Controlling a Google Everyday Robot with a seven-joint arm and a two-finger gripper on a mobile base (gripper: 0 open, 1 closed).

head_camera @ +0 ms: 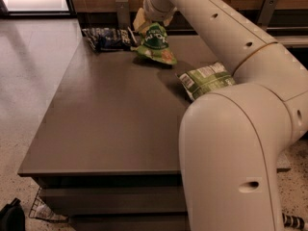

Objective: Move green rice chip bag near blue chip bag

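While the gripper (143, 25) is positioned over the far edge of the table (110, 119), it is seen open at the top of the green rice chip bag (156, 43). This bag is tilted, just right of the blue chip bag (108, 36). A paler green bag (207, 79) is located well apart, nearer the arm.

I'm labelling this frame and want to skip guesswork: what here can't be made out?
All in the camera view:
- Gripper, at the top edge of the green rice chip bag: mostly covered by the arm.
- Blue chip bag: lettering too small to read.
- Pale green bag: near end hidden behind the arm.
- Table's right side: hidden by the arm.
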